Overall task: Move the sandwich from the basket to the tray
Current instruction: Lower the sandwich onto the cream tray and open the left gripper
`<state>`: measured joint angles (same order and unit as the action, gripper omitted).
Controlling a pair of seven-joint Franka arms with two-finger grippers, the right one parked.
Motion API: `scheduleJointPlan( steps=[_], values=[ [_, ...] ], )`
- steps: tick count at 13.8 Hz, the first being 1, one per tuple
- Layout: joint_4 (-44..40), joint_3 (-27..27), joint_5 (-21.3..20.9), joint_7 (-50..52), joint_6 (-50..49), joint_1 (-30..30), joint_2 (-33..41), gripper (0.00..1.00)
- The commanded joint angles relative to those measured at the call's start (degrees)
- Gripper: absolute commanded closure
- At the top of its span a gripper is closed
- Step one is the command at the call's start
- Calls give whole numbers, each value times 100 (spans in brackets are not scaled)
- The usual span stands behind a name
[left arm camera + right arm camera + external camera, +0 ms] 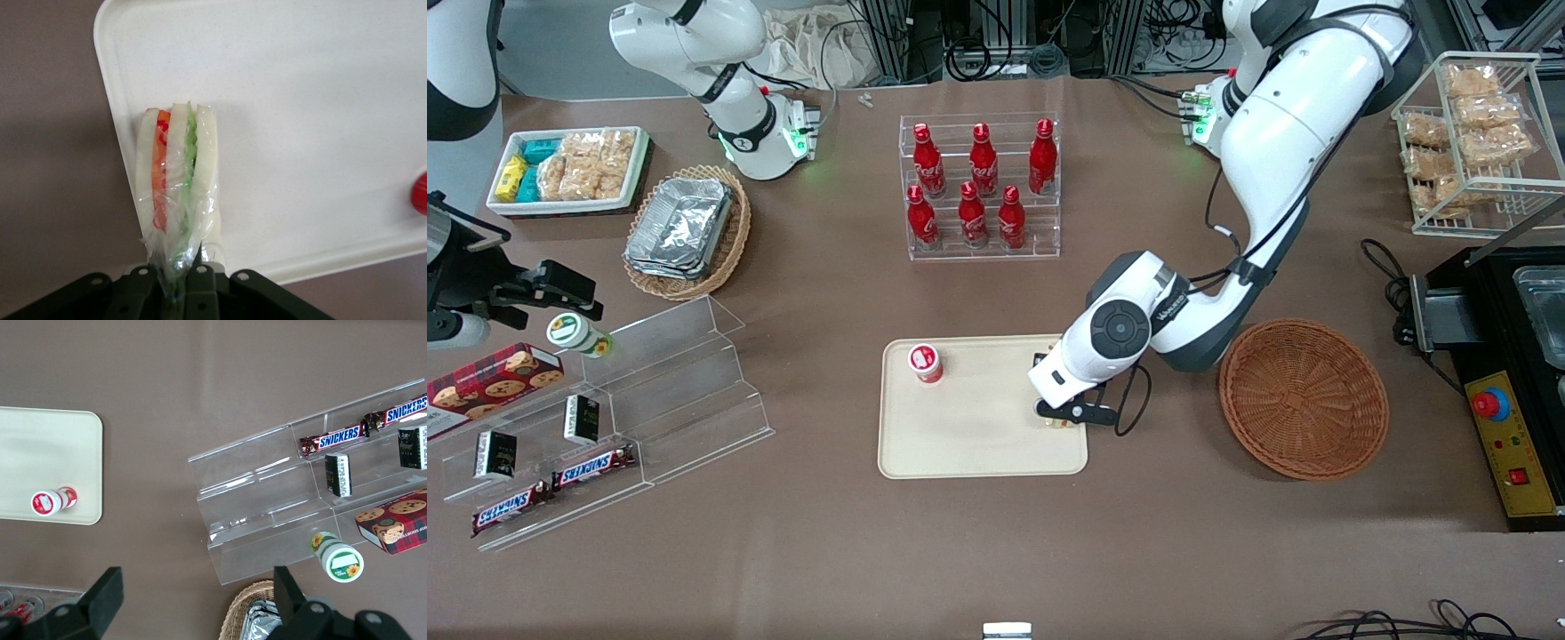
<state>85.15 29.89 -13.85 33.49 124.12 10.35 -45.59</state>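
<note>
**Sandwich held over tray edge; basket holds nothing**

The hand [179, 283] is closed on the sandwich [175, 180], pinching the clear wrap at one end between its fingers [143, 283]. The sandwich stands on edge in the grip, its white bread slices upright with the orange-red layer and the green layer between them. In the wrist view it sits over the rim of the tray [300, 100], near a rounded corner, partly above the tray surface and partly at its edge. Whether it touches the tray cannot be told.

In the front view the hand [1063, 414] is low over the tray [960, 444], at the tray's end toward the working arm. The sandwich is almost fully hidden there by the wrist.

The basket [1303, 398] rests on the tabletop [996, 551] just beside that same end of the tray, apart from it, with nothing visible inside.

A small red-and-white cup [926, 362] stands on the tray, toward the parked arm's end and farther from the front camera than the tray's middle. A clear rack of red bottles [980, 187] stands farther from the front camera than the tray, well apart from it.
</note>
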Motion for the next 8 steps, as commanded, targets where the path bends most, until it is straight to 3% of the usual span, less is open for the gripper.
scheduleJointPlan(
  steps=[1, 2, 5, 8],
  values=[
    [-174, -45, -206, 220, 51, 107, -91, 40],
    [-174, -45, -206, 194, 43, 99, -91, 2],
    [-174, -36, -101, 342, -132, -6, 145, 0],
    [-183, -18, -83, 308, -982, -226, 663, 0]
  ],
)
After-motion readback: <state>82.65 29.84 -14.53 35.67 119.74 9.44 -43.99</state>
